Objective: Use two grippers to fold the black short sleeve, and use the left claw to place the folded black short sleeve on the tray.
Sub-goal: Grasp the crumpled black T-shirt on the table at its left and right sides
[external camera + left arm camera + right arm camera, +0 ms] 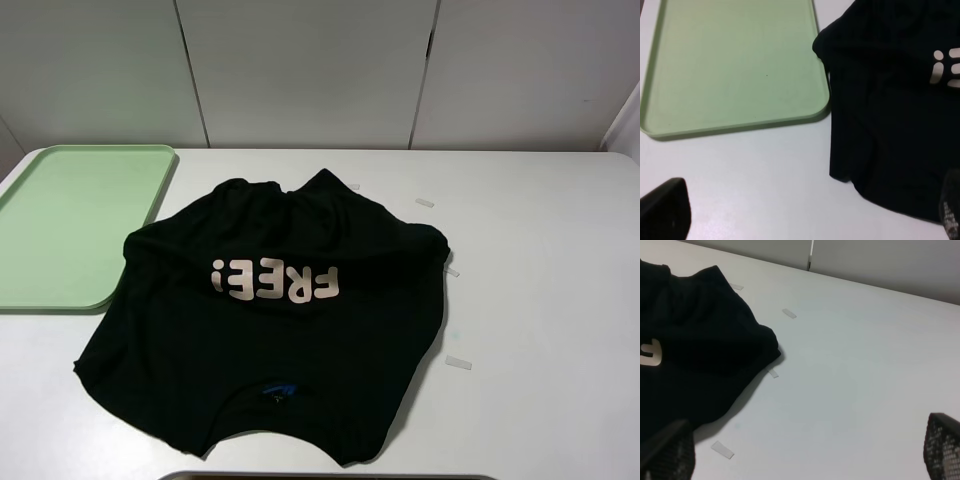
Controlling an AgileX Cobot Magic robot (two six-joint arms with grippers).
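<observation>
Bright, even, soft light; faint shadow beside the black short sleeve [705,340]; close fingers [944,446] blurred.

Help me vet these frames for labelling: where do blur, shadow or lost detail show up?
Exterior high: even, soft light, no glare; the black short sleeve is so dark its folds barely read, though the lettering is crisp. Left wrist: tray clear, left hand blurred. Right wrist: right hand likewise blurred; a soft shadow lines the shirt's edge.
</observation>
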